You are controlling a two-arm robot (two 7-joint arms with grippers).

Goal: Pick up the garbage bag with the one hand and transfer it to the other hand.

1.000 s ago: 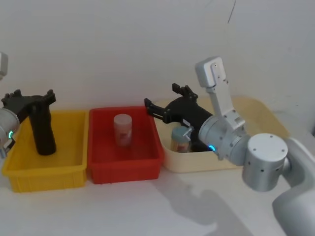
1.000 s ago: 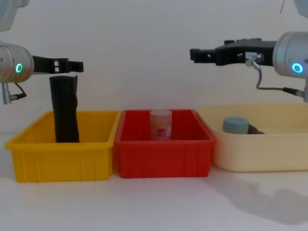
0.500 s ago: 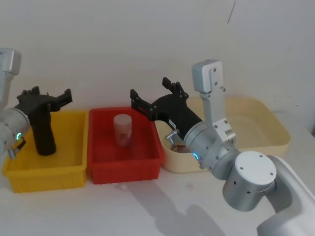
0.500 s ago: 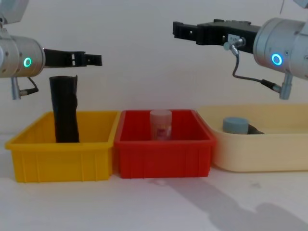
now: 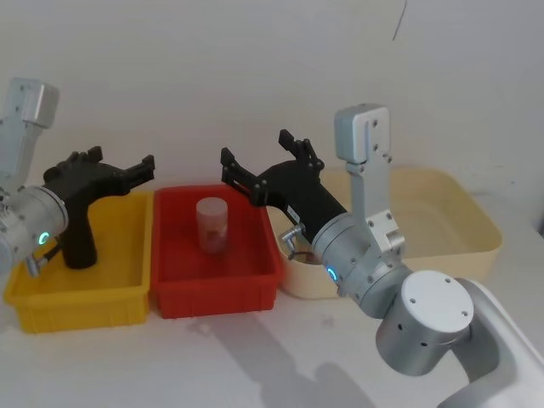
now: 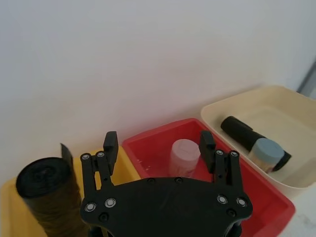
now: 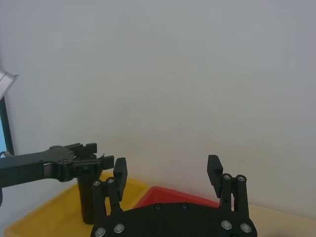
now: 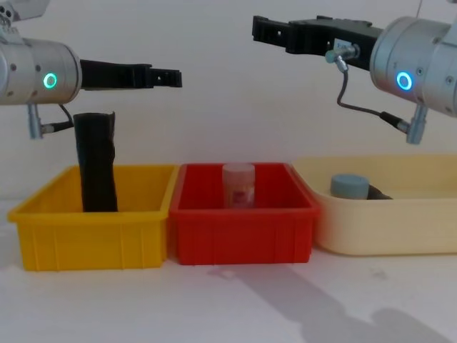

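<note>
the tall black roll of plastic garbage bag (image 8: 96, 162) stands upright in the yellow plastic bin (image 8: 93, 229), near its middle from left to right, untouched. the left claw (image 5: 140, 167), black and long-fingered on the silver arm with the green-teal ring light, hangs above the bag and reaches past its top toward the red bin; its fingers (image 6: 110, 141) are spread wide with nothing between them, and the bag's top sits below and to one side of them. the right claw (image 5: 259, 159), black on the silver arm with the blue ring light, hovers high over the red plastic bin (image 8: 243, 221), pointing toward the left claw, fingers also spread and empty; the two claws are apart. below the right claw a pale translucent jar (image 5: 212, 223) stands in the red bin. behind its wrist, in the cream tray (image 8: 400, 214), lie a grey-blue capped container (image 8: 350, 186) and a black cylinder (image 6: 240, 131).
</note>
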